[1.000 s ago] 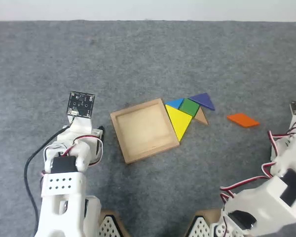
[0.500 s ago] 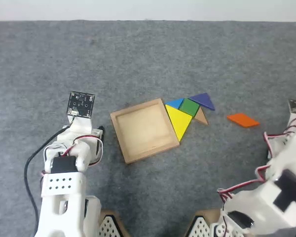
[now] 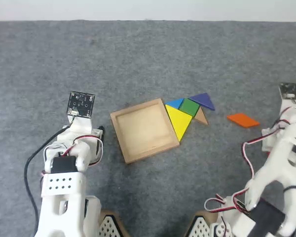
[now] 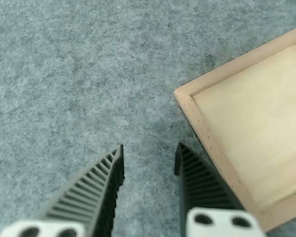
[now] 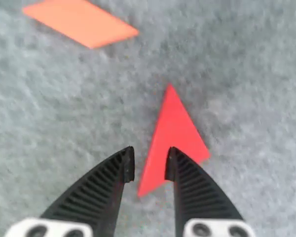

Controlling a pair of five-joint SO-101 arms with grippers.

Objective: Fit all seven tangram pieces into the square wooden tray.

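The square wooden tray [image 3: 136, 107] lies mid-table with nothing in it. Against its right side sit a yellow triangle [image 3: 179, 121], a blue triangle [image 3: 174, 103], a green square [image 3: 189, 106], a purple triangle [image 3: 203, 100] and a plain wooden triangle [image 3: 201, 117]. An orange parallelogram [image 3: 242, 120] lies alone farther right. My left gripper [image 4: 149, 153] is open over bare mat beside a corner of the tray [image 4: 212, 80]. My right gripper [image 5: 149, 162] is open low over a red triangle [image 5: 175, 128], whose near point lies between the fingers; the orange parallelogram [image 5: 79, 22] is beyond.
Grey felt covers the table, with wide free room behind and to the left of the tray. The right arm [image 3: 281, 163] stretches along the right edge, and the left arm [image 3: 69, 168] stands at the front left.
The right arm has stretched forward, away from the table's front edge, its wrist camera now farther back. The left arm and all the pieces have stayed still.
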